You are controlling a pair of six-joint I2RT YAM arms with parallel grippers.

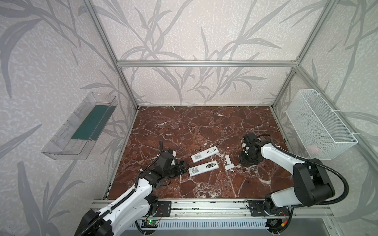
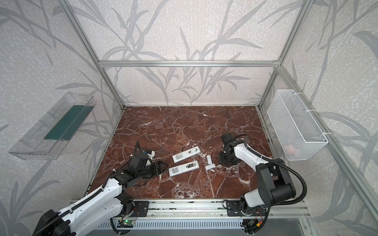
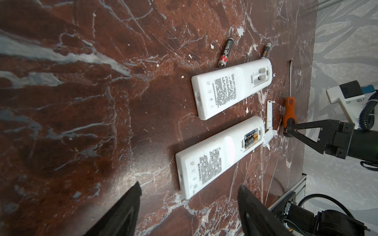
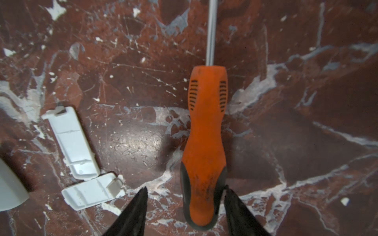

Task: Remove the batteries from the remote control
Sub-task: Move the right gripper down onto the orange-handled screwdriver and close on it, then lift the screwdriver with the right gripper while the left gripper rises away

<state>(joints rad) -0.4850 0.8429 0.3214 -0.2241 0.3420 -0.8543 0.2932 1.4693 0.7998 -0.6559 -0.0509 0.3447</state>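
Two batteries [image 3: 251, 139] sit in the near remote [image 3: 214, 161]
Right gripper [image 4: 186, 187] straddles the screwdriver [image 4: 204, 132] handle, jaws apart, one side not touching: centre before squeezing. Left gripper [image 3: 189, 184] hangs open, empty

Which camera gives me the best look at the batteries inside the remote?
The left wrist view: the batteries lie close and clear in the open compartment of the loaded remote. In both top views the batteries are only a tiny dark patch. The right wrist view shows no batteries.
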